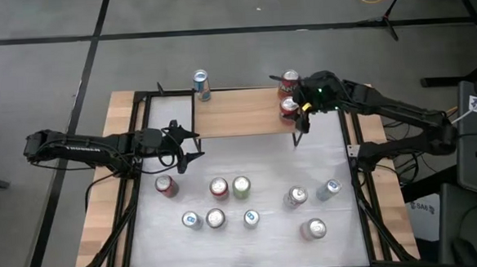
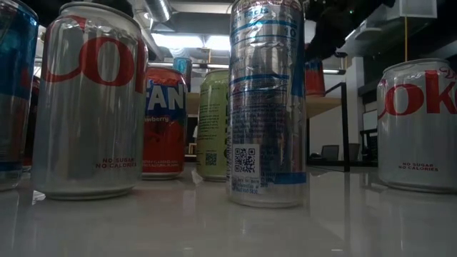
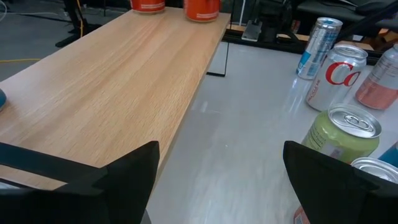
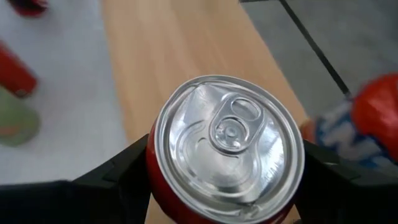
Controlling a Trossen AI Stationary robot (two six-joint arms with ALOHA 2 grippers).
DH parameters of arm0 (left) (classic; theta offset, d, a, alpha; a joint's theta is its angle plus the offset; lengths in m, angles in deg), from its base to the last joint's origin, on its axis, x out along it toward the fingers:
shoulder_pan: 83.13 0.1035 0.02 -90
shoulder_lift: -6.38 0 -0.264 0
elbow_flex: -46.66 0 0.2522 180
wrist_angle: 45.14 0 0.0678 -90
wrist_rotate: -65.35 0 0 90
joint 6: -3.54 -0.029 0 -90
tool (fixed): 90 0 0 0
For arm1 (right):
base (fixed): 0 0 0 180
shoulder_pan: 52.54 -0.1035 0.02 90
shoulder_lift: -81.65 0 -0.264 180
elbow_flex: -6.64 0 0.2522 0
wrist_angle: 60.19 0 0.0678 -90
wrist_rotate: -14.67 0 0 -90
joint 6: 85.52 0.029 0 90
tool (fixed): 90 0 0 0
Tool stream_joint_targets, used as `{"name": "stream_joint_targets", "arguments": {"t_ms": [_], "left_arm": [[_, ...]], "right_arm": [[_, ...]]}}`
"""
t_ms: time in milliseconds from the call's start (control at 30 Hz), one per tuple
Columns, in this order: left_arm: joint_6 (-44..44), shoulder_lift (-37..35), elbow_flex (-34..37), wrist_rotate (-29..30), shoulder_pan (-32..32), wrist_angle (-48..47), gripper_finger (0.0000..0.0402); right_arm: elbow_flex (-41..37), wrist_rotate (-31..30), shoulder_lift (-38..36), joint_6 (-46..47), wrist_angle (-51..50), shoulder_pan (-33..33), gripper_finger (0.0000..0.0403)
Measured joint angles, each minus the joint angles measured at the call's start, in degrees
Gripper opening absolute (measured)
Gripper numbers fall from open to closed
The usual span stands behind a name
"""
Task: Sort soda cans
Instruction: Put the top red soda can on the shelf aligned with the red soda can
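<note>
12 soda cans (image 1: 218, 188) total

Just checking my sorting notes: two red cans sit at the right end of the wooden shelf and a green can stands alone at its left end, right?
Not quite. The lone can at the wooden shelf's left end is light blue and white, not green, as the high view shows. The two red cans are at the right end.

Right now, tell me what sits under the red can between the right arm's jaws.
The red can stands between the right gripper's jaws on the wooden shelf, beside another red can. Its body hides the wood directly beneath, so contact there cannot be seen.
</note>
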Motion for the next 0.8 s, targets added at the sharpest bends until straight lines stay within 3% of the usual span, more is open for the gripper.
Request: {"name": "stream_joint_targets", "arguments": {"t_ms": [167, 400, 800], "left_arm": [[0.0, 0.0, 0.0, 0.0, 0.0, 0.0, 0.0334], [0.0, 0.0, 0.0, 0.0, 0.0, 0.0, 0.0334], [0.0, 0.0, 0.0, 0.0, 0.0, 0.0, 0.0334]], "right_arm": [[-0.2, 3.7, 0.0, -0.6, 0.1, 3.0, 0.0288], [-0.2, 4.4, 0.0, -2.7, -0.4, 4.5, 0.0290], [-0.3, 3.5, 0.1, -4.6, -1.1, 4.4, 0.0340]]}}
